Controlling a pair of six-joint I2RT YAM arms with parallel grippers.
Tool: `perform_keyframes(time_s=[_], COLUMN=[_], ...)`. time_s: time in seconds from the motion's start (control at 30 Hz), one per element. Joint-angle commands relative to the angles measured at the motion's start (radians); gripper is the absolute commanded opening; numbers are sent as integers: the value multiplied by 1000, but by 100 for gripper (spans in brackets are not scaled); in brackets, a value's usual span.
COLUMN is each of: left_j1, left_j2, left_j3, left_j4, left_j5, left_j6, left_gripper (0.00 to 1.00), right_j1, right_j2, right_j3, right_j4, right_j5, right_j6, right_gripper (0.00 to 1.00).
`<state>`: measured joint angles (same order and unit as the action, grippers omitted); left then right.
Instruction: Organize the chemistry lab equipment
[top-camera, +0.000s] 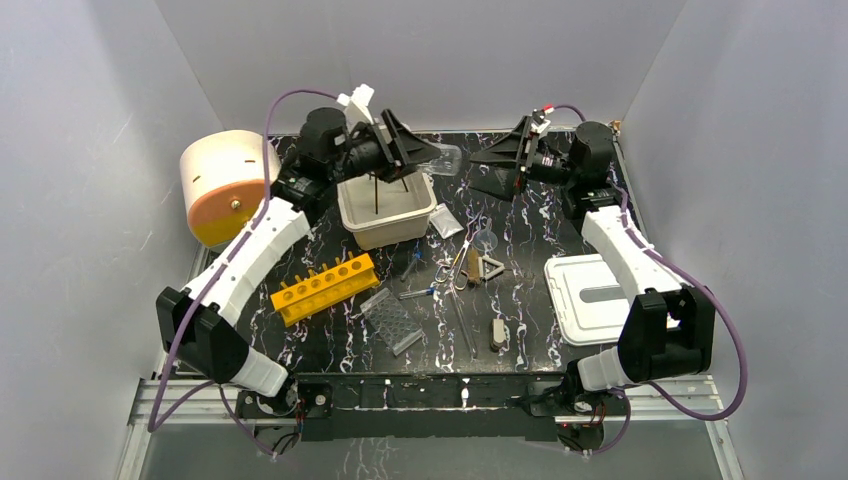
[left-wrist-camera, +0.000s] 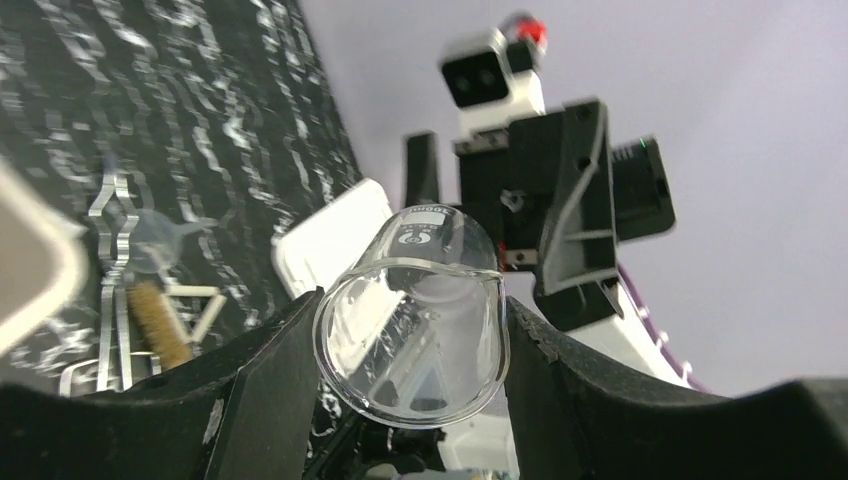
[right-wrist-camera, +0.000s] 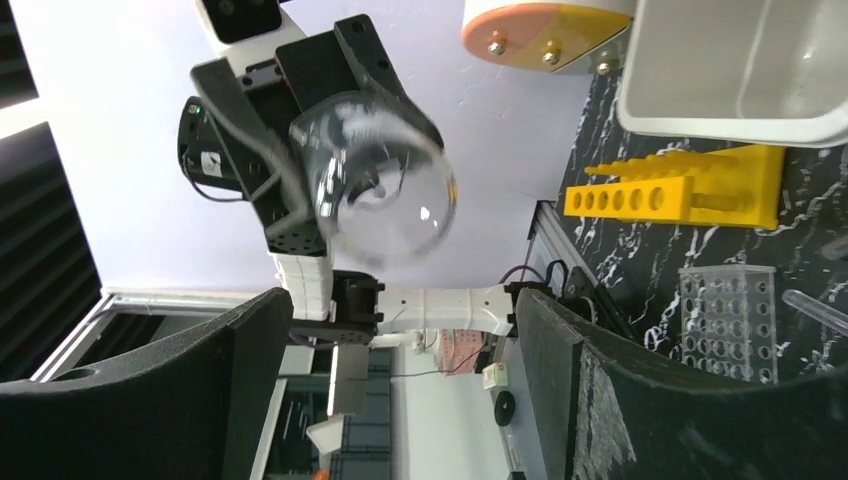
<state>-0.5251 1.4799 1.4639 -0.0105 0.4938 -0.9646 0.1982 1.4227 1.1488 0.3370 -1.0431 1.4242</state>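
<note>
From above you get the whole layout. Your left arm reaches far and right, with the left gripper (top-camera: 425, 155) held level above the tub (top-camera: 388, 208). A clear beaker (top-camera: 446, 158) lies sideways in it, off the table. Your right arm reaches far and left, and the right gripper (top-camera: 478, 172) is turned to face the beaker, near it but apart.

On the table between the tub and the lid (top-camera: 590, 298) lie the bag (top-camera: 446, 222), the forceps (top-camera: 457, 270) and the triangle (top-camera: 490, 266). Nearer to you are the yellow rack (top-camera: 325, 287) and the clear rack (top-camera: 392, 320).

The left wrist view shows you the grip best. The 2 left fingers (left-wrist-camera: 270, 380) are closed against opposite sides of the beaker (left-wrist-camera: 410, 340), which points out past their tips. The right gripper (left-wrist-camera: 500, 215) sits beyond it.

The right wrist view shows you the other hand's gap best. The 2 right fingers (right-wrist-camera: 230, 390) stand wide apart with nothing between them. The beaker (right-wrist-camera: 385, 180) hangs past their tips, its rounded end toward that camera, touching neither finger. The tub and yellow rack show at that view's right edge.
</note>
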Motion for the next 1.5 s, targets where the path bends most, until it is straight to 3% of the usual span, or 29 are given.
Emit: perform_keyframes(time_s=[0.0,0.1,0.27,0.47,0.73,0.93,1.47], left_j1=[118,174,197,193,80,-7,-26], left_j2=[-77,-70,13,162,334,547,662], left_j3=[12,60,187,315,381,563,508], left_j4=[-136,-317,-589,-750,-767,-895,-735], left_j5=[14,-52,-289,-439,-573,-710,-774], left_j6=[33,148,343,486,568,605,659], left_gripper=[41,41,41,41,41,41,40], right_j1=[-32,-36,-36,-34,-35,-34,-35], right_j2=[-40,-44,-33,-4,26,44,44], right_j3=[-28,-2,99,185,182,180,148], right_j4=[-32,-150,-428,-607,-620,-629,-640], right_j5=[26,56,142,231,268,280,295], right_j6=[-62,-167,-401,-552,-584,-594,-600], right_gripper=[91,91,90,89,88,88,87])
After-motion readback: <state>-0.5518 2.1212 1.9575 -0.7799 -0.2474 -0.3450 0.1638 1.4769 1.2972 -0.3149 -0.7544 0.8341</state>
